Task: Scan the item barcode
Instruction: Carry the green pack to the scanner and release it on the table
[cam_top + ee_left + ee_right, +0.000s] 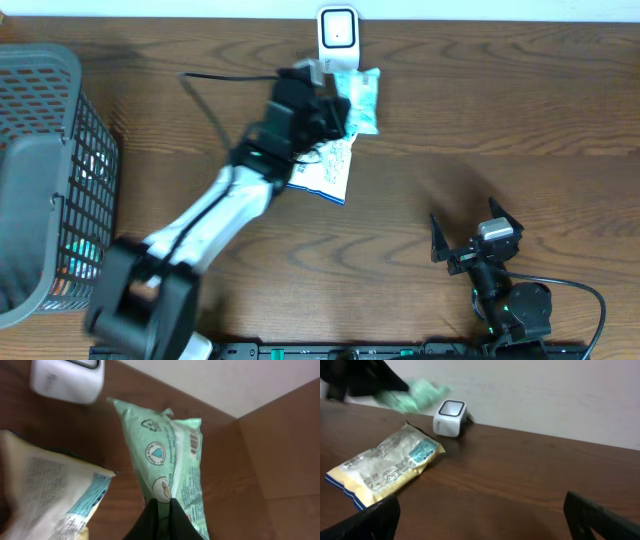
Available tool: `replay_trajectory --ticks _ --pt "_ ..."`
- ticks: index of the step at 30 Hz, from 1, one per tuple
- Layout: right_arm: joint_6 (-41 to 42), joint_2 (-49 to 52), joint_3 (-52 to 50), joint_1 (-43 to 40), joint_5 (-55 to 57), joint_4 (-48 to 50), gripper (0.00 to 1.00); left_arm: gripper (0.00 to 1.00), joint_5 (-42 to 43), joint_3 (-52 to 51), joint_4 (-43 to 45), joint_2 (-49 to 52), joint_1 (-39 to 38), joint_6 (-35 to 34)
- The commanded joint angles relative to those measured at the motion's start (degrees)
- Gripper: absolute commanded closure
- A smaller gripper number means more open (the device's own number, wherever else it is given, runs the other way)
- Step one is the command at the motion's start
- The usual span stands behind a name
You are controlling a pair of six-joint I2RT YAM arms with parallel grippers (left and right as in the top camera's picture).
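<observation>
Open tabletop (500,120) right of scanner (338,30); basket (50,60) walls the left.

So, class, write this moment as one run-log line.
task: scan barcode | left gripper: shut on green packet, near scanner | right gripper: open, empty | yellow packet: lying on table

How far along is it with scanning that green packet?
Done: the left gripper is shut on one end of the green packet and holds it right by the scanner. In hand: moving the packet, about to let it go. Left: the scan itself; nothing shows it has registered. Another bag lies on the table, and the right gripper sits open, idle.
</observation>
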Motion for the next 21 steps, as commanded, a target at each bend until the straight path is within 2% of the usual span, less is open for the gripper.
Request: replay_trajectory --ticks 1,2,3,5,6,9,14,17,18,21 --pt "0.52 -0.2 -0.07 0.39 0.13 -0.17 0.01 0.93 -4.7 0.72 8.13 9.11 -3.93 0.07" --pt "0.52 -0.2 -0.07 0.39 0.13 -0.17 0.01 0.93 -4.7 0.72 9.51 10.58 -4.46 0.07" --pt "0.52 -0.2 -0.07 0.39 0.13 -0.17 0.01 0.86 -4.7 0.72 10.56 12.26 -5.05 0.09" --pt "0.52 -0.2 -0.07 0.39 0.13 -0.17 0.01 0.65 -4.68 0.72 10.62 13.92 -5.53 0.11" --pt "0.52 -0.2 -0.07 0.39 0.13 -0.17 0.01 0.47 -4.66 0.72 10.08 14.51 -5.62 0.11" --pt "0.52 -0.2 -0.07 0.39 0.13 -0.17 0.01 0.19 -4.52 0.72 9.62 14.14 -5.4 0.61" --pt "0.52 -0.2 -0.07 0.39 0.13 -0.17 0.01 0.18 1.66 0.74 9.53 0.79 1.57 5.95" --pt "0.52 -0.2 -0.07 0.39 0.13 -0.17 0.01 0.18 2.69 0.74 7.15 -9.25 7.34 5.99" --pt "0.52 -0.2 -0.07 0.39 0.13 -0.17 0.01 0.18 2.69 0.74 3.65 -16.87 13.14 7.61" --pt "0.52 -0.2 -0.07 0.39 0.13 -0.17 0.01 0.18 2.62 0.74 -1.38 -26.18 22.82 12.28"
